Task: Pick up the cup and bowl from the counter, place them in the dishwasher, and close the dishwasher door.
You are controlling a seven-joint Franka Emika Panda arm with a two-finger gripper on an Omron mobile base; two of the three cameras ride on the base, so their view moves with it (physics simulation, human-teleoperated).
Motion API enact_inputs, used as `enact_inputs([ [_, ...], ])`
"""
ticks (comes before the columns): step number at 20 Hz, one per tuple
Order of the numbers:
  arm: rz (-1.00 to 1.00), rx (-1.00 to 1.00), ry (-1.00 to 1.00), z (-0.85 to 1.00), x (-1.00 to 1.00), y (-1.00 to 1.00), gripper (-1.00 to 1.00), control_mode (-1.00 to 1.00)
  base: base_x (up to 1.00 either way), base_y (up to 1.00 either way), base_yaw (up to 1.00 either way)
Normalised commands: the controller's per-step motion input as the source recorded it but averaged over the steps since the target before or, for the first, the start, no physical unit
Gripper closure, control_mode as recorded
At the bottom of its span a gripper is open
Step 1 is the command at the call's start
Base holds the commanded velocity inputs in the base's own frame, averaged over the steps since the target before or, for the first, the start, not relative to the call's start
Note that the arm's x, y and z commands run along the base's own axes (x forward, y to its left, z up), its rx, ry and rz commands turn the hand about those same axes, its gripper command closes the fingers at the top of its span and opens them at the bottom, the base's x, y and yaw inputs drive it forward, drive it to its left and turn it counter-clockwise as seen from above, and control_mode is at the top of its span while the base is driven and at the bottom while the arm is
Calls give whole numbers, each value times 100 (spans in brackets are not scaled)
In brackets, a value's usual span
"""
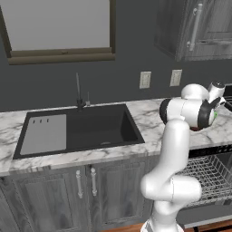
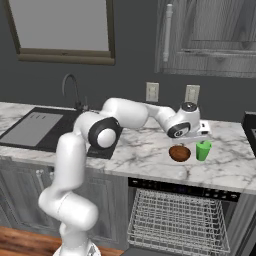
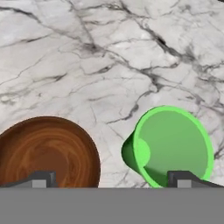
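Below my hand the counter (image 2: 150, 150) spreads bare marble leftward to the sink (image 2: 45, 127); beneath its near edge the dishwasher (image 2: 180, 220) rack stands out. My gripper (image 2: 192, 142) hangs wide open and empty above the bowl (image 2: 179, 153) and cup (image 2: 203, 150), side by side, apart.
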Motion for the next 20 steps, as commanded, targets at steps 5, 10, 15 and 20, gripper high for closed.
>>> enact_inputs([
  [5, 0, 0, 0, -17, 30, -19, -100, -100, 0, 0, 0],
  [10, 0, 0, 0, -16, 26, -13, -100, -100, 0, 0, 0],
  [15, 0, 0, 0, -18, 21, -1, -100, -100, 0, 0, 0],
  [20, 0, 0, 0, -18, 8, 0, -100, -100, 0, 0, 0],
])
